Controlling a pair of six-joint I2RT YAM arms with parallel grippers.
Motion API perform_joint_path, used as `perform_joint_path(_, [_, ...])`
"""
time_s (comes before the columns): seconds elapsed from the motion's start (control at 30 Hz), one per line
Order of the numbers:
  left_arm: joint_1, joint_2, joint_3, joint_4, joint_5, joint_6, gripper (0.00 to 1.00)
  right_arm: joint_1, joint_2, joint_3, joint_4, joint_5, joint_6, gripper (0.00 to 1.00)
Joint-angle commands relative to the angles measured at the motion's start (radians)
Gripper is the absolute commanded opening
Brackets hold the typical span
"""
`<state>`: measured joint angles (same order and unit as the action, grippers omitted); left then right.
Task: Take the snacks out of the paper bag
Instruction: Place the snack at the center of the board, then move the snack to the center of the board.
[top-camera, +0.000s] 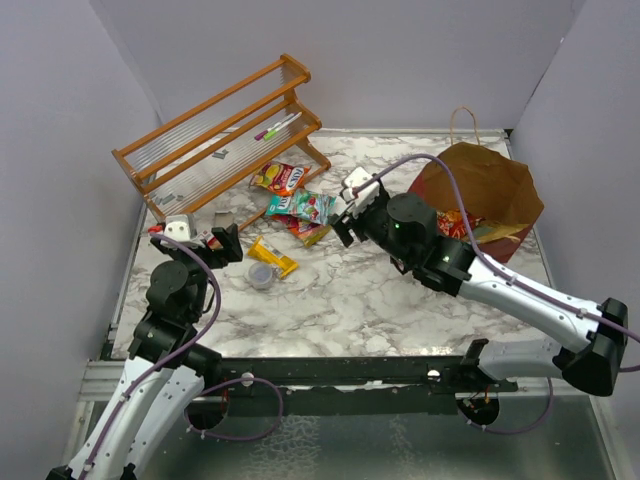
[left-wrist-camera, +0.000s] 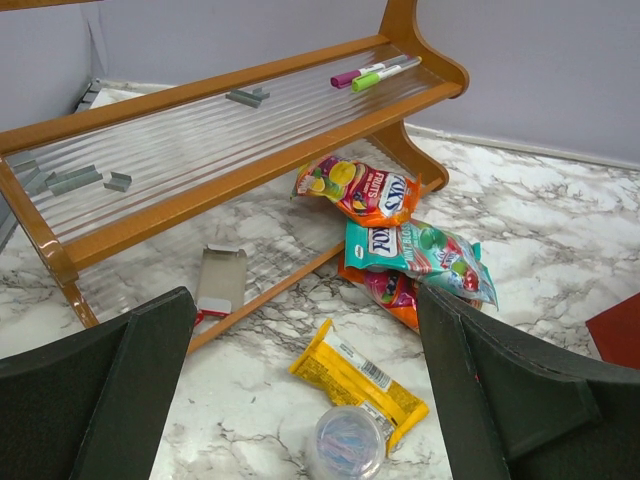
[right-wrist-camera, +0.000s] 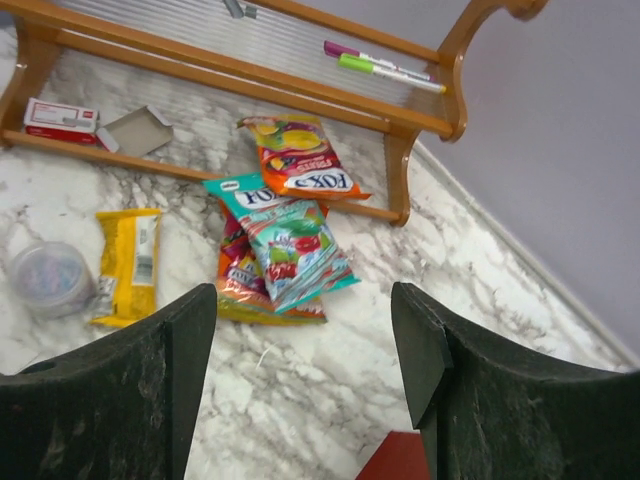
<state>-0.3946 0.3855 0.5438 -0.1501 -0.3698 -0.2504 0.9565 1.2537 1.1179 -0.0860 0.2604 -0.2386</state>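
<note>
The dark red paper bag (top-camera: 482, 190) lies open at the back right, with red snack packets (top-camera: 455, 224) showing inside its mouth. Several snacks lie on the table: an orange-red packet (top-camera: 279, 178), a teal packet (top-camera: 303, 206) over an orange one, and a yellow packet (top-camera: 272, 255). They also show in the left wrist view (left-wrist-camera: 415, 250) and the right wrist view (right-wrist-camera: 290, 245). My right gripper (top-camera: 352, 222) is open and empty, between the bag and the packets. My left gripper (top-camera: 200, 240) is open and empty, left of the yellow packet (left-wrist-camera: 358, 380).
A slatted wooden rack (top-camera: 215, 135) stands at the back left, with markers (top-camera: 277, 126) on its upper shelf. A small clear round cup (top-camera: 262, 275) sits by the yellow packet. A small cardboard box (left-wrist-camera: 221, 279) lies under the rack. Walls close in on three sides.
</note>
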Motion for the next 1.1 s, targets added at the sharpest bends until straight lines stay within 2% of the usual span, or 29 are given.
perform_joint_path(0.0, [-0.001,0.013,0.022,0.022,0.021,0.012,0.95,0.007,-0.094,-0.079,-0.043,0.006,0.137,0.74])
perform_joint_path(0.1, [-0.001,0.024,0.022,0.026,0.024,0.011,0.95,0.007,-0.081,-0.102,-0.028,0.040,0.212,0.80])
perform_joint_path(0.17, [-0.001,0.029,0.022,0.027,0.025,0.012,0.95,0.007,-0.026,-0.095,-0.002,0.010,0.235,0.80])
perform_joint_path(0.37, [0.000,0.026,0.023,0.023,0.029,0.012,0.95,-0.051,0.267,0.102,0.005,-0.068,0.170,0.80])
perform_joint_path(0.47, [0.000,0.015,0.024,0.021,0.028,0.012,0.95,-0.071,0.420,0.248,-0.010,-0.047,0.234,0.80])
perform_joint_path(0.53, [0.000,0.006,0.022,0.021,0.032,0.010,0.95,-0.077,0.502,0.274,0.084,-0.027,0.303,0.80])
perform_joint_path(0.6, [0.001,-0.001,0.020,0.021,0.031,0.012,0.95,-0.088,0.578,0.328,0.108,0.023,0.427,0.80])
perform_joint_path(0.7, [0.002,-0.008,0.021,0.017,0.029,0.013,0.95,-0.107,0.681,0.433,0.046,0.162,0.662,0.75])
perform_joint_path(0.83, [0.000,-0.017,0.020,0.016,0.032,0.009,0.95,-0.152,0.784,0.470,0.061,0.177,0.884,0.60])
perform_joint_path(0.9, [0.000,-0.021,0.019,0.018,0.035,0.009,0.95,-0.168,0.831,0.507,0.063,0.163,0.915,0.57])
perform_joint_path(1.07, [-0.002,-0.029,0.017,0.016,0.037,0.008,0.95,-0.185,0.929,0.604,0.095,0.119,0.869,0.56])
